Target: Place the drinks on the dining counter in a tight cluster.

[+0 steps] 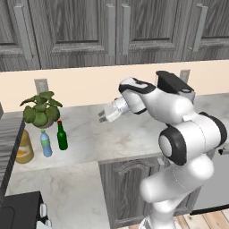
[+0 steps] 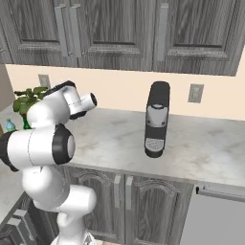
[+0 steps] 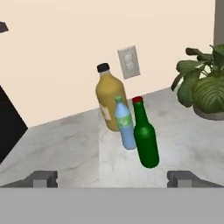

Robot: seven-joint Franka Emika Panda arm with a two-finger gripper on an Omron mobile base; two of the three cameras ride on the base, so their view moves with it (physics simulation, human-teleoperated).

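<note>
green glass bottle point(image 3: 146, 138), water bottle point(image 3: 124, 124), juice jug point(image 3: 109, 100): all upright, caps up, long axes vertical, close row on marble counter point(image 1: 116, 134) beside potted plant point(image 1: 41, 108) | gripper point(image 3: 112, 178): fingers wide apart, holding nothing, off the bottles

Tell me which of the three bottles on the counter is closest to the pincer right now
The green glass bottle with the red cap. In the hand view it stands in front of the small water bottle, with the amber juice jug farthest back, toward the wall.
</note>
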